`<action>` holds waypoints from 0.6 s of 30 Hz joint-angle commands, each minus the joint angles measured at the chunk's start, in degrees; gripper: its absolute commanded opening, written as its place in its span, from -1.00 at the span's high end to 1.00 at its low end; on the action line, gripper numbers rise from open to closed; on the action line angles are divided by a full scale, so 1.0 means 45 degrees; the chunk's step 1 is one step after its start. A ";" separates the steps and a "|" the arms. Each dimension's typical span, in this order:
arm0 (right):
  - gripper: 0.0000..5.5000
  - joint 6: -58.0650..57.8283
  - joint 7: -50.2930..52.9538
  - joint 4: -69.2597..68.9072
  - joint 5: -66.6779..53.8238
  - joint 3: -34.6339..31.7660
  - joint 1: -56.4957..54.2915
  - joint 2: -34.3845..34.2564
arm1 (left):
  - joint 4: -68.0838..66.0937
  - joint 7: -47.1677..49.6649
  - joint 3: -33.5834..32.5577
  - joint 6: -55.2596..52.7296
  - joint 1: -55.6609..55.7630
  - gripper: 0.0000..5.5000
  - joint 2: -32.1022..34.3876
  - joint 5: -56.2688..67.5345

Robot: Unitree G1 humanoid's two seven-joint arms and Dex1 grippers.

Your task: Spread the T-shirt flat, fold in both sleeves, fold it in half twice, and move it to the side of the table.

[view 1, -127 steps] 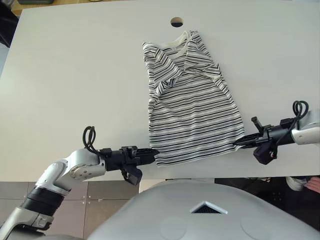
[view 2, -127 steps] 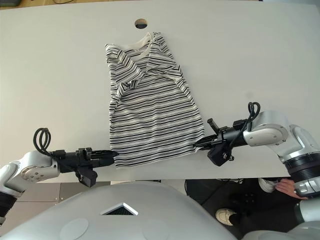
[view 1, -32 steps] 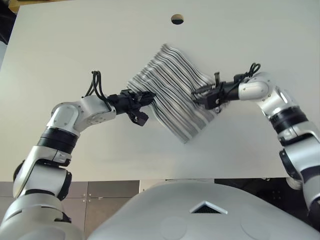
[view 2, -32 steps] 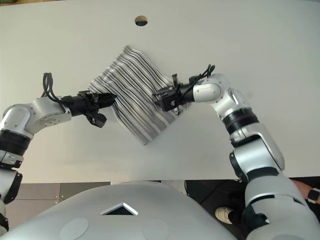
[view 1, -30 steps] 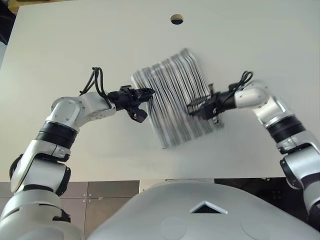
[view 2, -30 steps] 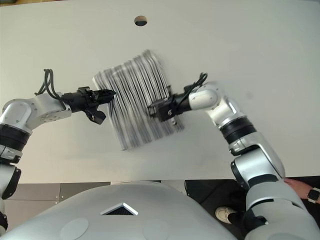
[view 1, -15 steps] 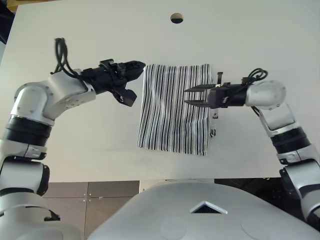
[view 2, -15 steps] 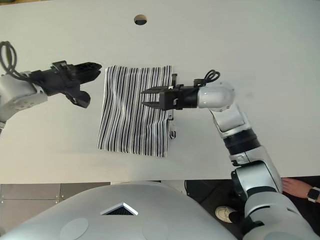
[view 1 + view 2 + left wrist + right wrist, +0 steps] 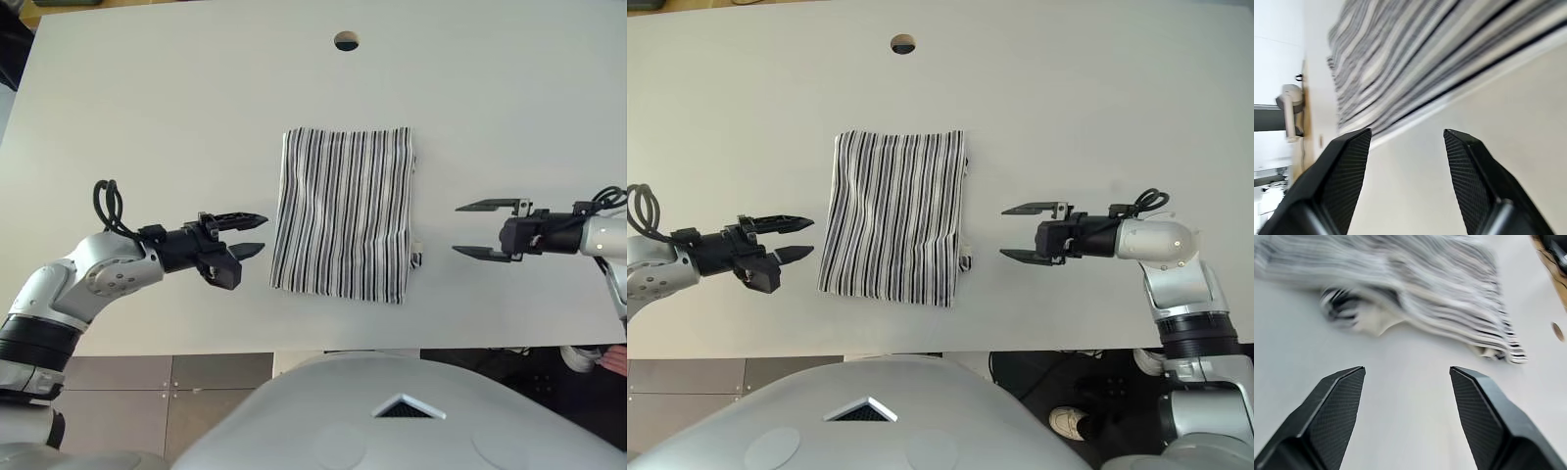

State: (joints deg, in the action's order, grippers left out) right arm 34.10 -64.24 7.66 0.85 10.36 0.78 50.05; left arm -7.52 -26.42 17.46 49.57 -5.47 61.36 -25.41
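Note:
The black-and-white striped T-shirt (image 9: pixel 345 211) lies folded into a flat rectangle in the middle of the white table (image 9: pixel 147 117). My left gripper (image 9: pixel 249 233) is open, just off the shirt's near left corner, with nothing between its fingers. My right gripper (image 9: pixel 472 230) is open too, a short way off the shirt's right edge near the front, and holds nothing. The left wrist view has the shirt's striped edge (image 9: pixel 1420 58) beyond the open fingers. In the right wrist view the shirt's bunched edge (image 9: pixel 1400 289) lies ahead of the open fingers.
A round cable hole (image 9: pixel 346 41) sits in the table at the back, beyond the shirt. Bare table surface stretches to the left and right of the shirt. A wide strip of table lies between both grippers and the table's front edge (image 9: pixel 323 350).
The grippers left the shirt's far left corner and its right half and drew back toward the table's front, the left one down to the near left corner, the right one away to the right. The shirt stayed flat.

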 commanded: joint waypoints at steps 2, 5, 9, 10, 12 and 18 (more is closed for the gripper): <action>-0.14 0.3230 0.2193 0.0601 0.3670 0.0763 -0.0061 -0.0336 | -0.0968 0.0433 0.0451 0.0943 0.0034 0.01 -0.0622 -0.1225; -0.14 0.4339 0.3452 0.0695 0.5337 0.1219 -0.0161 -0.0588 | -0.1124 0.0300 0.0802 0.1226 -0.0128 0.01 -0.1051 -0.0717; -0.14 0.4795 0.4799 0.0934 0.6553 0.1925 -0.0316 -0.1207 | -0.0883 -0.0207 0.1389 0.1152 -0.0075 0.01 -0.1741 0.0132; -0.14 0.4830 0.5073 0.1027 0.6793 0.2058 -0.0398 -0.1292 | -0.0861 -0.0286 0.1442 0.1112 -0.0022 0.01 -0.1807 0.0202; -0.14 0.4847 0.5441 0.1194 0.6934 0.2318 -0.0569 -0.1400 | -0.0796 -0.0427 0.1506 0.1080 0.0047 0.01 -0.1917 0.0377; -0.14 0.4740 0.6065 0.1438 0.7259 0.3283 -0.0971 -0.1748 | -0.0643 -0.0712 0.1558 0.0966 0.0238 0.01 -0.2359 0.0594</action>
State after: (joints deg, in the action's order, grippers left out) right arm 57.14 -35.40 12.14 28.58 22.35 -4.57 42.45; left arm -10.10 -27.97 23.69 55.00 -4.19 51.11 -21.53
